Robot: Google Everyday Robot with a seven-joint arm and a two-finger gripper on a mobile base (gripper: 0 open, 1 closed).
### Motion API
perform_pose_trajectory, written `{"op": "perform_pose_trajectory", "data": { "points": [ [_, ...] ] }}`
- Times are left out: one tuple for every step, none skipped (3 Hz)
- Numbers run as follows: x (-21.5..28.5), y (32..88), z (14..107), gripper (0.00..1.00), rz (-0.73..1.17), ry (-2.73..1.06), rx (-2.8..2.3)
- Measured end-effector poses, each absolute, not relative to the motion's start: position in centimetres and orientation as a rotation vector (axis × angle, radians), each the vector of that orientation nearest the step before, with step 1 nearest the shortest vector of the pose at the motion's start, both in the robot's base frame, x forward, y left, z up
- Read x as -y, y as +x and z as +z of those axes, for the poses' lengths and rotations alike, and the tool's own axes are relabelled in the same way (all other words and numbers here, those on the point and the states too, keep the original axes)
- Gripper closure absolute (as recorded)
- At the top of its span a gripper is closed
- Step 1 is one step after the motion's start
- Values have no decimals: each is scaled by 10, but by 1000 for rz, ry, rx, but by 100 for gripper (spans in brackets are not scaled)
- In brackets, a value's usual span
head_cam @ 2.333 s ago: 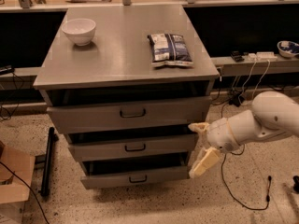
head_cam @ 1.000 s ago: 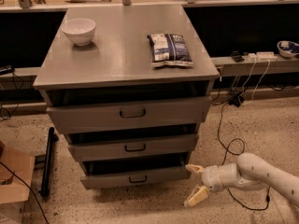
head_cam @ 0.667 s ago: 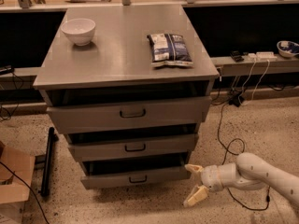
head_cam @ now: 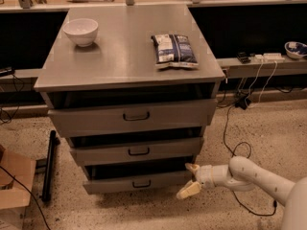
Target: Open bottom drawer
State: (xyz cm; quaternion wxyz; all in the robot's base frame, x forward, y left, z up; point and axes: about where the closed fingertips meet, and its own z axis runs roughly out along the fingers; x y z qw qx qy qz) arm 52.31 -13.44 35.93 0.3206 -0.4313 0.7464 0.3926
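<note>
- cardboard box [head_cam: 13, 186]: sitting at the far left on the floor [head_cam: 144, 212], which is showing a pale speckled stone finish.
- black bar [head_cam: 48, 166]: lying on the floor just beside the cabinet's left foot.
- white bowl [head_cam: 80, 31]: standing upright on the rear left of the grey tabletop [head_cam: 120, 61]; bearing no markings.
- snack bag [head_cam: 173, 49]: lying flat on the right of the tabletop, well apart from the bowl; printed in blue and white, lettering too small to read.
- top drawer [head_cam: 96, 120] and middle drawer [head_cam: 105, 154]: stepping narrower downward, each carrying a black loop handle.
- bottom drawer [head_cam: 115, 185]: sitting lowest in the cabinet, near the floor; grey metal, narrowest front, small black handle [head_cam: 142, 183] at centre, a dark gap showing above its panel.
- pincer [head_cam: 190, 179]: hovering low at the right end of the bottom drawer's front, its two cream fingers [head_cam: 189, 190] spreading apart, gripping nothing; contact with the panel is not discernible.
- white arm [head_cam: 254, 176]: reaching in from the lower right.
- black cables [head_cam: 229, 128]: trailing across the floor right of the cabinet.
- power strip [head_cam: 268, 56]: resting on a low ledge behind, to the right.
</note>
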Motion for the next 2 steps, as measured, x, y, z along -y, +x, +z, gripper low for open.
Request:
{"op": "perform_pose_trajectory", "data": {
  "points": [
    [135, 562, 316, 0, 991, -1070, -2018],
    [132, 580, 293, 0, 975, -1072, -2061]
  ]
}}
